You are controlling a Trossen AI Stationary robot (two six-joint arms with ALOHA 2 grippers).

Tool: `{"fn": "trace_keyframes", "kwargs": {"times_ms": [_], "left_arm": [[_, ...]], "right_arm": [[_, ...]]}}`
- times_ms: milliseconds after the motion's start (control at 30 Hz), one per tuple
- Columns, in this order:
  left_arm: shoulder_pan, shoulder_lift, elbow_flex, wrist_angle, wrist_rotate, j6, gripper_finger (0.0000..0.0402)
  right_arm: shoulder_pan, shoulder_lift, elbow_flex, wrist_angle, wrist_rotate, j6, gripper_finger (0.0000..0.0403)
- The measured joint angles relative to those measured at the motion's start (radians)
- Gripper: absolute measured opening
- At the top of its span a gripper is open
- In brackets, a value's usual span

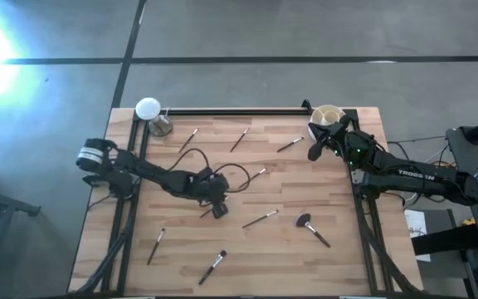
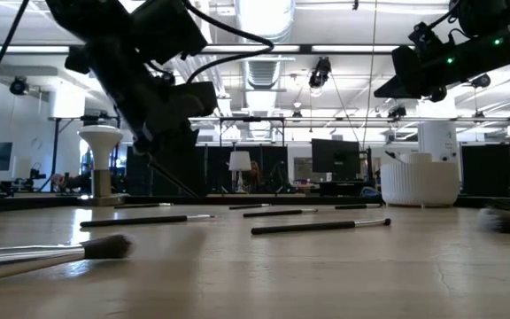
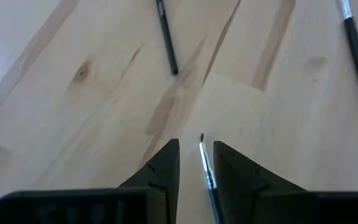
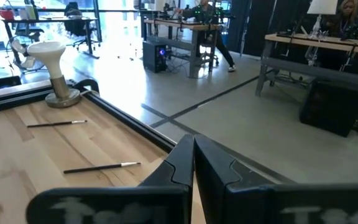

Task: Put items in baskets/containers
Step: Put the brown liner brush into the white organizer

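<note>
The left gripper is seen low over the middle of the wooden table, its fingers parted, and a thin brush is caught lying between them in the left wrist view, its dark tip just past the fingertips; whether the fingers touch it cannot be told. In the high view a dark stub of handle is glimpsed just left of that gripper. Over at the far right corner, the right gripper is held above the table edge just beside the cream-white cup, its fingers pressed flat together with nothing between them. The cup is seen standing upright in the low view, ribbed on the outside, with a thin stem poking above its rim. The rest of the brushes are scattered loose on the boards: three are laid out along the far part of the table, one nearest the disc, one in the middle, one towards the cup. A dark-handled brush is found right of the left gripper, and the fluffy-headed brush lies farther right, well apart from the cup. Two more are spotted near the front edge, one to the left and one closer to centre. The flat white disc on its brass stand is parked at the far left corner.
</note>
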Motion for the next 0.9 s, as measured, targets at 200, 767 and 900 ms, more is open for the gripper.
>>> {"fn": "trace_keyframes", "kwargs": {"times_ms": [200, 767, 900], "left_arm": [[-0.001, 0.017, -0.007, 0.003, 0.013, -0.013, 0.0090], [0.001, 0.107, 0.011, 0.022, 0.016, 0.003, 0.0089], [0.001, 0.115, 0.011, 0.015, 0.016, 0.016, 0.0070]], "right_arm": [[0.000, -0.001, 0.000, 0.000, 0.000, 0.000, 0.0008], [0.000, -0.001, 0.000, 0.001, 0.000, -0.001, 0.0008], [0.000, -0.001, 0.000, 0.001, 0.000, 0.000, 0.0008]]}}
